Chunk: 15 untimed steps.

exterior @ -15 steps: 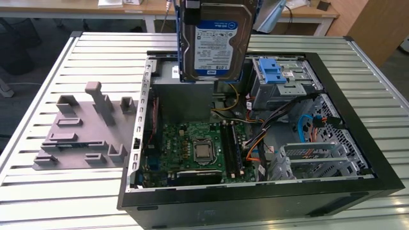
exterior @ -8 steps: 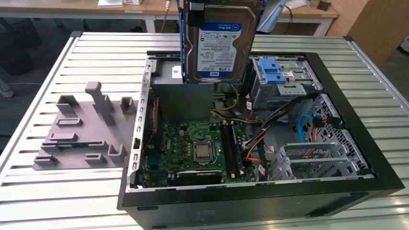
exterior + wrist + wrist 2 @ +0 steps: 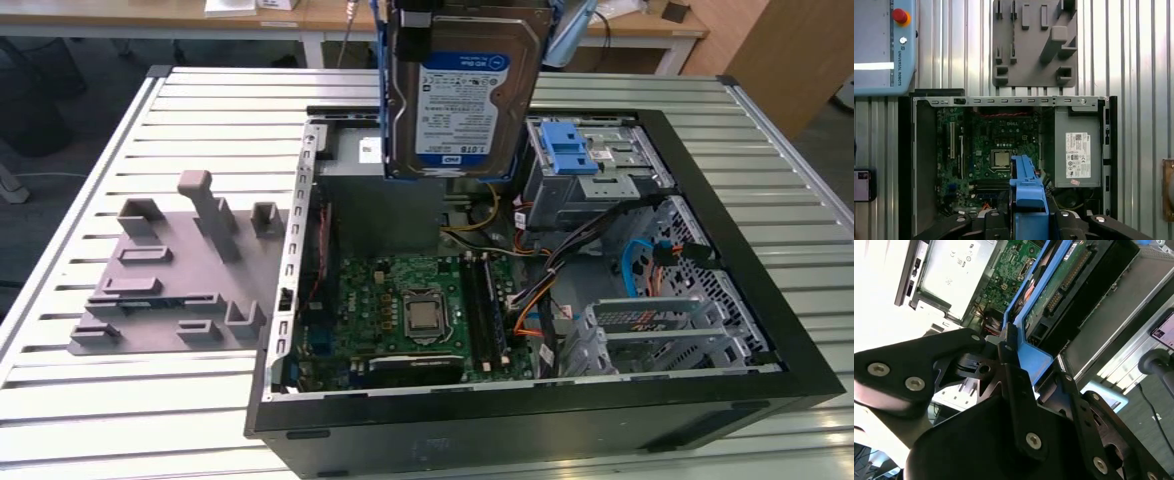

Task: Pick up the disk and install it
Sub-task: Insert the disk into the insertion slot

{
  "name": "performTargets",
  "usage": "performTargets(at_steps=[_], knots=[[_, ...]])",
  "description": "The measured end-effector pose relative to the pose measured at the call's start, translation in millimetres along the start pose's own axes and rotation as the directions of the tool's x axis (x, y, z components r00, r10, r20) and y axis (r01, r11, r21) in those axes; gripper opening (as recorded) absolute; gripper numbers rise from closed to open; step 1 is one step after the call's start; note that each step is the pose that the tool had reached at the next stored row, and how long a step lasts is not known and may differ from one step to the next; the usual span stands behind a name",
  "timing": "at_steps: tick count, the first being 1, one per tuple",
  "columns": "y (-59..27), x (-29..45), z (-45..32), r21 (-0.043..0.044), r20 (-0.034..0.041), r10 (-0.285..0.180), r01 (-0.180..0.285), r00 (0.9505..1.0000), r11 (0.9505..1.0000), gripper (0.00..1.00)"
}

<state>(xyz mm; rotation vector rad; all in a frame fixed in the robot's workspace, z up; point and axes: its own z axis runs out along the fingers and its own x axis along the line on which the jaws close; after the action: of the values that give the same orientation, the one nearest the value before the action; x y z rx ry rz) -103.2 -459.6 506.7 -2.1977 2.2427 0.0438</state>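
Exterior view showed the disk [image 3: 461, 95] hanging in the upper centre of the frame, with its label turned to the camera. It was above the open computer case [image 3: 747, 390] and touched nothing below. The case stood on the slatted bench [image 3: 80, 420], and its motherboard [image 3: 400, 310] lay under the disk, well apart from it.

In the second wrist view the gripper [image 3: 1031, 360] had its black fingers [image 3: 1009, 375] apart, one on each broad side of the disk, so the grasp was across its thickness.

I judged the disk to be stiff and rather heavy for its size. Its metal faces looked smooth, so they would probably slip under a weak grip. The green circuit board [image 3: 1064, 280] on its underside was bare and seemed easy to damage, as did the connector pins beside it. The rails looked like the right place to hold it, although plastic may bend a little under a strong squeeze.
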Motion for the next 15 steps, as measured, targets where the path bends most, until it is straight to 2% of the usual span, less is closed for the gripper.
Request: performTargets(at_steps=[10,15], knots=[[-2.1,6.8,0.8,0.0,0.0,0.0,0.0,1.0,1.0,0.37],[-2.4,17.4,1.2,0.0,0.0,0.0,0.0,1.0,1.0,0.37]])
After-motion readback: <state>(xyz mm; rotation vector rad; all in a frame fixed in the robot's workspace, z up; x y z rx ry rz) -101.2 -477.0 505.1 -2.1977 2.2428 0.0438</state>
